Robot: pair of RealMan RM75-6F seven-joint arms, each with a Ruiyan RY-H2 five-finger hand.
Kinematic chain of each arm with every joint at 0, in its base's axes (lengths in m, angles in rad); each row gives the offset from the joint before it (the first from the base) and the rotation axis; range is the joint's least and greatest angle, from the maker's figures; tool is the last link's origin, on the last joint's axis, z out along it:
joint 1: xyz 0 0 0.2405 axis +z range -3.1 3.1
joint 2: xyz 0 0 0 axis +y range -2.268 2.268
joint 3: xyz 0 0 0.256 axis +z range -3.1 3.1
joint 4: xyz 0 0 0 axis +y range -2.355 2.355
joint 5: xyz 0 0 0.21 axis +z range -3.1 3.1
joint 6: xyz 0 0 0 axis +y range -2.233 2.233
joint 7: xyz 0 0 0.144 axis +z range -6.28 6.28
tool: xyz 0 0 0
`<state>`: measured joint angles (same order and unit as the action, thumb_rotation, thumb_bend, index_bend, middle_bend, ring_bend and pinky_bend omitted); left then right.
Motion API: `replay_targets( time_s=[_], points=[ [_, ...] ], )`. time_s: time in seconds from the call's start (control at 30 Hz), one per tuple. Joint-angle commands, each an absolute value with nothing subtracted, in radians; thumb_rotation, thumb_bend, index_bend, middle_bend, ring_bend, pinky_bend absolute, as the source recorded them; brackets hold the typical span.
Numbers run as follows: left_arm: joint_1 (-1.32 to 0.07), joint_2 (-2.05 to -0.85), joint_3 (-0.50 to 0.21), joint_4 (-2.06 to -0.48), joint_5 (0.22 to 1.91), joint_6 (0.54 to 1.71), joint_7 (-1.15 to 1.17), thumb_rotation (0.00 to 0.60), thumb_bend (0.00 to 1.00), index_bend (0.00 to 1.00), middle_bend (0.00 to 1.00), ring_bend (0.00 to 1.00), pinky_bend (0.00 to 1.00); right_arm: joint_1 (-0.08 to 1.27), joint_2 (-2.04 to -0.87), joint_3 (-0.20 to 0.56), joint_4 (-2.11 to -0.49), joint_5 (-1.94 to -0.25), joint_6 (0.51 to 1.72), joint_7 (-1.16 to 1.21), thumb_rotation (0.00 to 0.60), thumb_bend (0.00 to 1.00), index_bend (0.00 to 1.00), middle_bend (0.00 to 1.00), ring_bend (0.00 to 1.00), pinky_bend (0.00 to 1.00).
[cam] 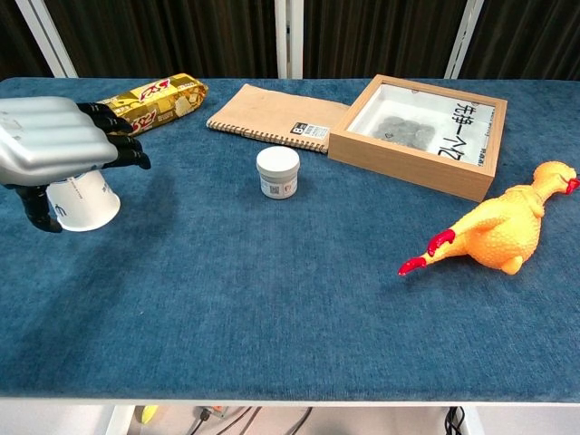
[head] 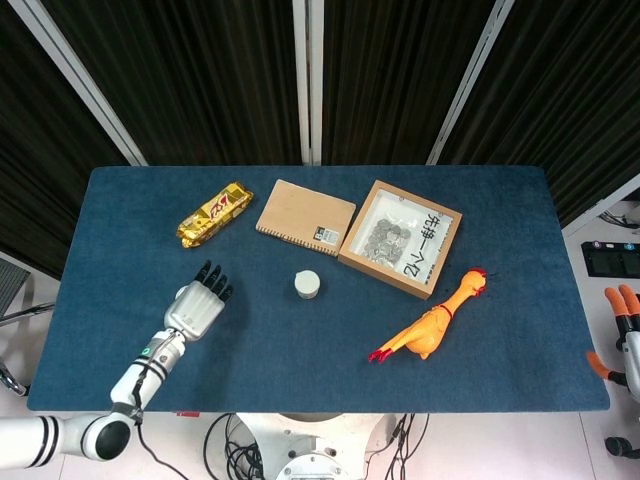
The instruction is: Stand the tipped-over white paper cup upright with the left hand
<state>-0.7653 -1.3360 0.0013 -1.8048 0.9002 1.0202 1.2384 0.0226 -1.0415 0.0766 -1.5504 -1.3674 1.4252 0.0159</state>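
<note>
The white paper cup (cam: 83,204), with a blue band, stands upside down on the blue table (cam: 272,299) at the left. My left hand (cam: 59,140) hovers just over it, palm down. Its dark fingers reach out above the cup and the thumb hangs beside the cup's left side. The fingers are apart and grip nothing. In the head view the left hand (head: 198,306) hides the cup. My right hand (head: 625,335) hangs off the table's right edge, orange fingertips spread, holding nothing.
A gold snack bar (head: 214,213) lies behind the cup. A brown notebook (head: 303,217) and a wooden box (head: 358,222) of coins sit at the back. A small white jar (head: 307,284) stands mid-table and a yellow rubber chicken (head: 432,324) lies at the right.
</note>
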Motion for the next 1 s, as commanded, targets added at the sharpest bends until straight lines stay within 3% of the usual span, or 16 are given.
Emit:
replay_targets(
  time_s=[0.03, 0.4, 0.8, 1.0],
  points=[
    [-0.773, -1.350, 0.015, -1.790, 0.898, 1.038, 1.244, 0.600, 0.10, 0.21, 0.15, 0.00, 0.00, 0.022, -1.041, 0.077, -1.547, -1.365, 1.423, 0.019, 0.600, 0.17, 0.00, 0.00, 0.00, 0.00],
    [-0.786, -1.384, 0.057, -1.714, 0.959, 1.087, 1.247, 0.600, 0.12, 0.35, 0.28, 0.00, 0.00, 0.026, -1.045, 0.074, -1.541, -1.355, 1.400, 0.016, 0.600, 0.17, 0.00, 0.00, 0.00, 0.00],
    [-0.783, -1.383, 0.065, -1.679, 1.015, 1.086, 1.150, 0.600, 0.16, 0.41, 0.36, 0.02, 0.00, 0.032, -1.041, 0.074, -1.551, -1.343, 1.381, 0.004, 0.600, 0.18, 0.00, 0.00, 0.00, 0.00],
    [-0.745, -1.379, 0.052, -1.624, 1.241, 1.152, 0.884, 0.600, 0.17, 0.41, 0.37, 0.04, 0.00, 0.032, -1.038, 0.075, -1.553, -1.340, 1.378, 0.002, 0.600, 0.18, 0.00, 0.00, 0.00, 0.00]
  ],
)
